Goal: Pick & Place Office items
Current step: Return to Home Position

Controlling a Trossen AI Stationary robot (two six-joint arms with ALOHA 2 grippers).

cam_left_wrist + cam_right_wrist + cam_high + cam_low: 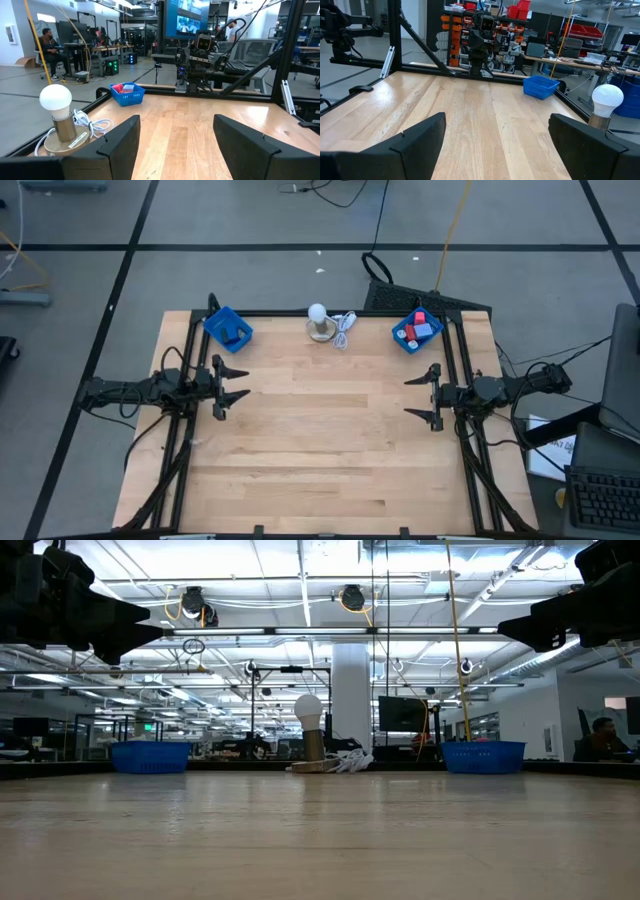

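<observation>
Left claw [238, 383]: fingers spread wide, empty, at the left side of the pale wooden table [320, 450], pointing inward
Right claw [412, 398]: likewise wide and empty, at the right side, facing it
Small block-like office items: dark blue pieces [234, 333] in the left blue square tray [213, 321]; red, light blue and purple pieces [419, 326] in the right blue square tray [401, 338]
Bearing: each tray lies toward the far edge from its own side's claw, well apart from the other; no grasp appears due

Wooden tabletop [320, 450] lies open from centre to six o'clock. Blocking the far edge: blue tray [213, 326] at eleven, white bulb on its base [318, 320] at twelve, second blue tray [397, 333] at one. Left gripper [247, 382] bounds it at nine, right gripper [407, 397] at three.
</observation>
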